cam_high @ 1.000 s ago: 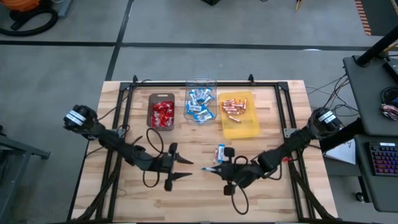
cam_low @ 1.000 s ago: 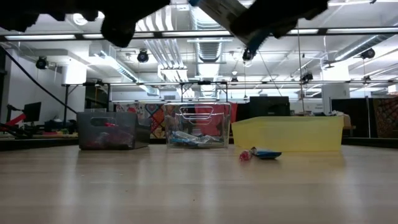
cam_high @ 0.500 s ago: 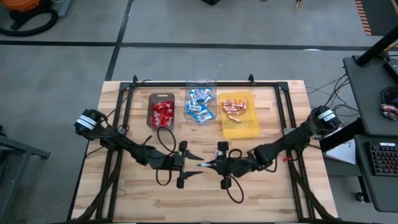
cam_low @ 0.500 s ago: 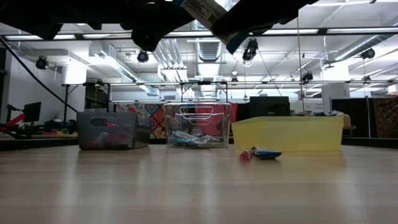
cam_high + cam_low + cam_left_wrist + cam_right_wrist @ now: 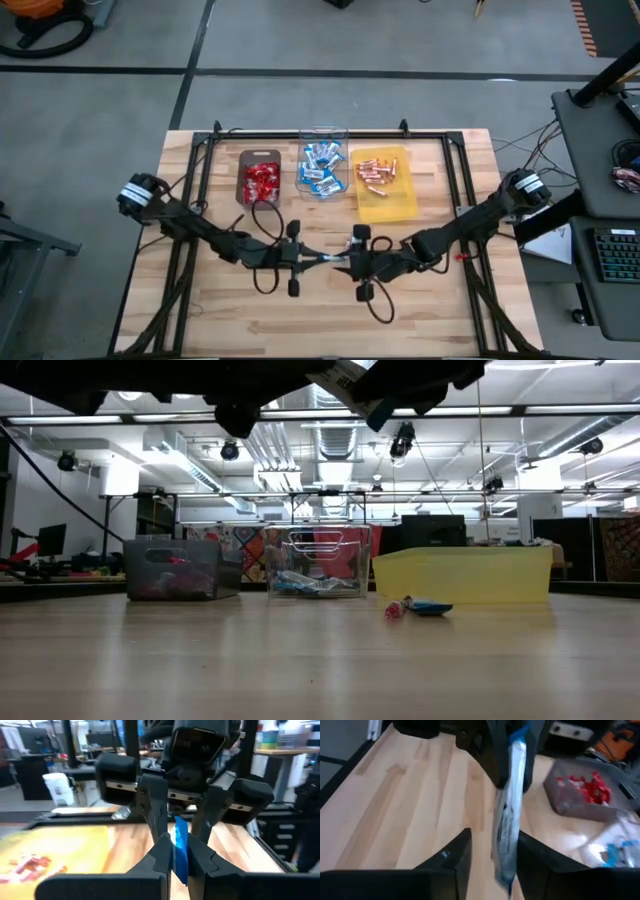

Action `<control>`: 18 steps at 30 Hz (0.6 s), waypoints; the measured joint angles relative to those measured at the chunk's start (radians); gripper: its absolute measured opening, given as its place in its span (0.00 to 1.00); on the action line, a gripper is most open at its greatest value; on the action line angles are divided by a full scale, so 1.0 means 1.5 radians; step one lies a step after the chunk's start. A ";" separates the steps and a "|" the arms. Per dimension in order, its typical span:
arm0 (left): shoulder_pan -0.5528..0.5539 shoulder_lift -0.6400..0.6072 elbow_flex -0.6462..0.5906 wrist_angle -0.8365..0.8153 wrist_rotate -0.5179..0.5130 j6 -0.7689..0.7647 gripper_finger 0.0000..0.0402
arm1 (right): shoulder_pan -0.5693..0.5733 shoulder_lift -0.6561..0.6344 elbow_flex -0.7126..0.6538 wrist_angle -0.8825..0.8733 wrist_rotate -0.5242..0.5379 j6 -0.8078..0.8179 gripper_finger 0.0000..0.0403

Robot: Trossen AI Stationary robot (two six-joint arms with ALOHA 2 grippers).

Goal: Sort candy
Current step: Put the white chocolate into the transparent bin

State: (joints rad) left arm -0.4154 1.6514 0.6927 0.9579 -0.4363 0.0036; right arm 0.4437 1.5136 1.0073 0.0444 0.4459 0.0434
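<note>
Wooden planks make up the surface (image 5: 230,310), ringed by a black frame, with grey floor all round it. Above its middle a blue-and-white bar (image 5: 180,851) hangs in the air, passed between the two arms. The left tool (image 5: 322,259) has its fingers (image 5: 161,854) pressed on the bar from both sides in the left wrist view. The right tool (image 5: 345,262) meets it tip to tip, just in front of the clear tray (image 5: 322,168). From the right wrist view the bar (image 5: 509,805) stands between the right fingers (image 5: 451,855), which look spread a little either side of it; whether they touch it I cannot tell, as that view is blurred.

Just behind the right tool, a second blue-and-white bar (image 5: 356,238) lies on the surface, between the tool and the yellow tray (image 5: 385,205). In the low view it sits in front of the yellow tray (image 5: 462,575), with something small and red at its end (image 5: 394,610).

Beyond that, three trays stand in a row. The clear tray in the middle holds more blue-and-white bars (image 5: 320,160). Left of it the dark tray (image 5: 259,160) holds red packets (image 5: 262,182). Right of it the yellow tray holds pinkish-copper sticks (image 5: 373,172).
</note>
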 joint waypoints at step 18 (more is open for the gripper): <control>0.471 -0.207 0.002 -0.387 0.169 0.114 0.01 | -0.027 -0.146 -0.002 -0.187 0.023 0.116 0.39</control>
State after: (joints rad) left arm 0.2917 1.3406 0.6957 0.3771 -0.1828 0.1746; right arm 0.4030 1.2939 1.0050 -0.2367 0.4808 0.2180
